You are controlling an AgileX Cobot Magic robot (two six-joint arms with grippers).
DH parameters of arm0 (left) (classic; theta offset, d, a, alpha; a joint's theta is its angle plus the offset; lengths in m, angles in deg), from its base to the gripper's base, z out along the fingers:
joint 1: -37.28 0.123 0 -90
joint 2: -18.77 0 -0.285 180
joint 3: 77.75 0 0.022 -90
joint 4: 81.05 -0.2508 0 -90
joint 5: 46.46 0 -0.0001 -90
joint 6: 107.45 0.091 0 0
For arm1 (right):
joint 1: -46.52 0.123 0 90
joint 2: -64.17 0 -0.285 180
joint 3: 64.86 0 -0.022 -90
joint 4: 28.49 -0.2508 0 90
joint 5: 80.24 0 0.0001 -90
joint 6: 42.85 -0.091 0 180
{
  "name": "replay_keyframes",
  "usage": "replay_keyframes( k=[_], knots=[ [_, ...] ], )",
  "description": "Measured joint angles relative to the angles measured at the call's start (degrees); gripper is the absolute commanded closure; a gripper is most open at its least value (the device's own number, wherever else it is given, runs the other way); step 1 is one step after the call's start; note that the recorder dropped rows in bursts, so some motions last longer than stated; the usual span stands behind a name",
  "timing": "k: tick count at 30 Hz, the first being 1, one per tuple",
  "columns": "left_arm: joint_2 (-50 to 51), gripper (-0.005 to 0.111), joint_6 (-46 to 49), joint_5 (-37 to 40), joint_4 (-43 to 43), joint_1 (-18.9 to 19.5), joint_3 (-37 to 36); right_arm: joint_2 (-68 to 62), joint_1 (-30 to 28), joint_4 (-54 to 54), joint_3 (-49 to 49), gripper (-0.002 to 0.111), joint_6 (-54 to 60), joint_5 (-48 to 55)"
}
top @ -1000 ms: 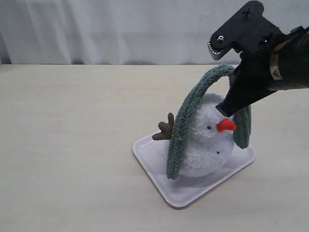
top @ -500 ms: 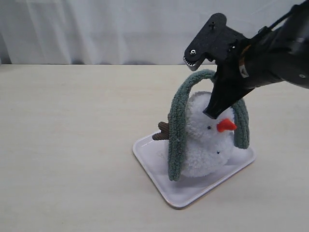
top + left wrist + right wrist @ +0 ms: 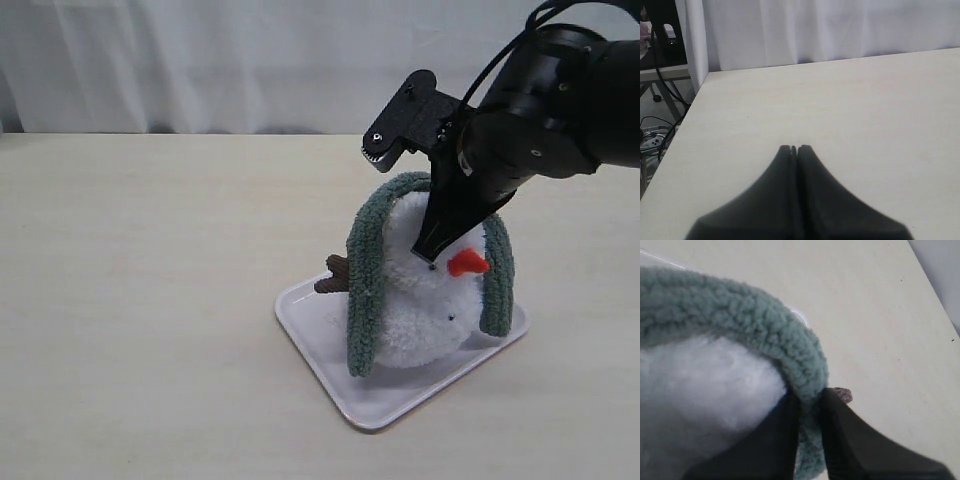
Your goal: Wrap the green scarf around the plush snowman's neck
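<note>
Lower: right end effector (image 3: 810, 396) astride green scarf (image 3: 755, 315)

Quick count from my side: one snowman (image 3: 420, 310), one green scarf (image 3: 365, 270), one white tray (image 3: 320, 342), one tabletop (image 3: 150, 300). One orange nose (image 3: 467, 262) and one brown twig arm (image 3: 333, 275) showing. Plus two pairs of fingers: left fingers (image 3: 780, 190), right fingers (image 3: 775, 440).

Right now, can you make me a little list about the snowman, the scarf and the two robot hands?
snowman: sitting on the white tray, orange nose showing
scarf: draped over the snowman's head, one end hanging down each side, not around the neck yet
right gripper: letting go of the scarf at the top of the head
left gripper: shut, empty, above the table
</note>
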Motion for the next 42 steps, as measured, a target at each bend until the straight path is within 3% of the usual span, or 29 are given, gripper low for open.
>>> replay_keyframes(
  k=[7, 18, 24, 27, 31, 35, 42],
  knots=[
    [0.00, 0.107, 0.00, 0.00, 0.00, 0.00, 0.00, 1.71, 0.00, 0.00, -0.13, 0.061, -0.47, 1.01],
    [0.00, 0.107, 0.00, 0.00, 0.00, 0.00, 0.00, 9.48, 0.00, -7.95, -0.25, 0.061, -0.60, 5.77],
    [0.00, 0.107, 0.00, 0.00, 0.00, 0.00, 0.00, 15.19, 0.00, -24.39, -1.74, 0.061, 3.77, 6.37],
    [0.00, 0.107, 0.00, 0.00, 0.00, 0.00, 0.00, 16.31, 4.64, -41.94, -1.98, 0.069, 14.59, 10.85],
    [0.00, 0.107, 0.00, 0.00, 0.00, 0.00, 0.00, 13.32, 15.98, -41.89, 2.09, 0.104, 15.29, 14.23],
    [0.00, 0.107, 0.00, 0.00, 0.00, 0.00, 0.00, 7.61, 18.42, -40.79, 5.30, 0.104, 13.82, 12.79],
    [0.00, 0.107, 0.00, 0.00, 0.00, 0.00, 0.00, 6.72, 18.54, -32.14, 19.44, 0.104, -0.49, -0.76]
  ],
)
